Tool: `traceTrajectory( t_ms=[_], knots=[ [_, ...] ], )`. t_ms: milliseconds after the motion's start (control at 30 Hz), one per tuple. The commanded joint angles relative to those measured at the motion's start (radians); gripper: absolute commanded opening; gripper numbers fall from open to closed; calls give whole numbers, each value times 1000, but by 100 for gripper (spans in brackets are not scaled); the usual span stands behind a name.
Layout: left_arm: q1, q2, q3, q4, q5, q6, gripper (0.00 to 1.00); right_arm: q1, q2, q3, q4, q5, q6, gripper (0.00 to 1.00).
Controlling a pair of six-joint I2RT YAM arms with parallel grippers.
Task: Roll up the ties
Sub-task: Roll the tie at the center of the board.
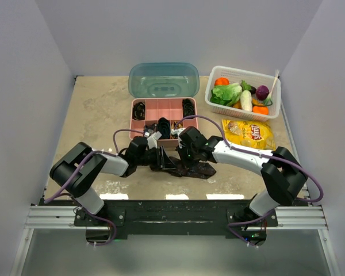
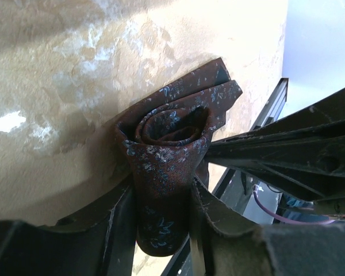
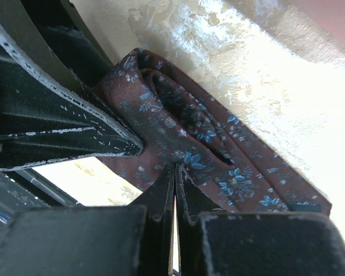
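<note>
A dark maroon tie (image 1: 198, 169) with small blue flowers lies on the table in front of the pink tray. One end of the tie (image 2: 172, 123) is wound into a loose coil. My left gripper (image 2: 162, 185) has a fold of that coil between its fingers, and the cloth touches both pads. My right gripper (image 3: 176, 167) is shut, with its tips pressed against the tie (image 3: 218, 144) from the other side. In the top view the left gripper (image 1: 157, 156) and right gripper (image 1: 183, 154) meet over the coil. Dark rolled ties (image 1: 188, 106) sit in the tray.
The pink divided tray (image 1: 161, 103) stands just beyond the grippers, with its teal lid (image 1: 164, 79) behind it. At the back right are a white basket (image 1: 273, 100) of toy vegetables and a yellow chip bag (image 1: 248, 133). Purple cables (image 1: 123, 133) arch over both arms.
</note>
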Motion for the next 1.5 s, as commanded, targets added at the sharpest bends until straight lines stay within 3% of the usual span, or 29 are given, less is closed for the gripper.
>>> traceTrajectory(
  t_ms=[0, 267, 467, 900, 1467],
  knots=[
    [2, -45, 37, -107, -5, 62, 33, 0, -50, 47, 13, 32, 6, 1],
    [4, -132, 172, -529, -176, 252, 33, 0, -54, 49, 6, 69, 3, 1],
    [4, -164, 252, -745, -295, 339, 34, 2, -41, 47, 11, 95, 6, 1],
    [12, -178, 266, -740, -272, 338, 34, 3, 178, 75, -1, 184, 1, 0],
    [82, -218, 273, -807, -238, 370, 37, 79, 147, 33, -63, 43, 18, 0]
  ],
)
